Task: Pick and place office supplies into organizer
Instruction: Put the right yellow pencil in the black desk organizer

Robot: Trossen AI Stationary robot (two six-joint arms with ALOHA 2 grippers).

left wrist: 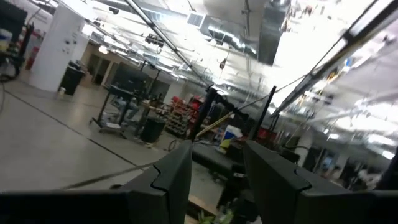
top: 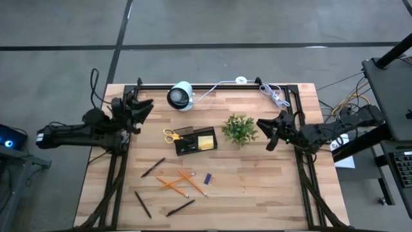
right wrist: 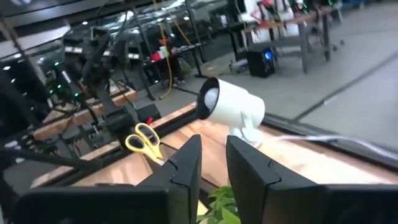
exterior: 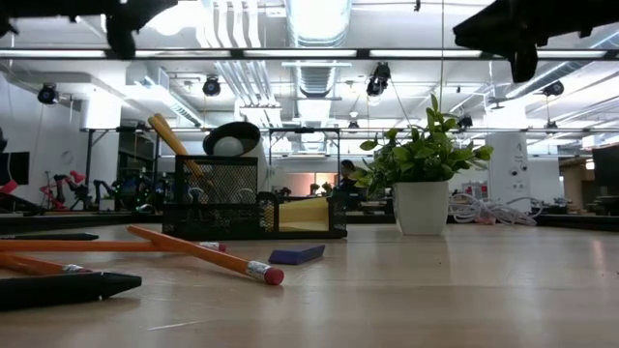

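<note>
A wooden bench [top: 257, 193] is seen from above, with a dark robot arm resting at each side. The left claw [top: 143, 106] is hanging over the far left edge of the bench, its two fingers standing apart with nothing between them. The right claw [top: 267, 132] is hovering just right of a small green potted plant [top: 239, 129], away from the supplies; its fingers are showing a narrow gap and gripping nothing, though whether they count as released or clenched cannot be told.

Near the middle of the bench a black organizer [top: 195, 140] is sitting. Yellow-handled scissors [top: 171, 135] are standing at its left end and a yellow sticky-note pad [top: 206, 141] is lying in its right part. In front of it, loose on the wood, several orange pencils [top: 181, 183] are lying crossed, a small blue piece [top: 207, 178] is lying just right of them, and thin black pens [top: 153, 167] are scattered to the left and nearer the front edge. A white lamp is sitting at the far edge, with a white cable [top: 274, 95] trailing to its right.
</note>
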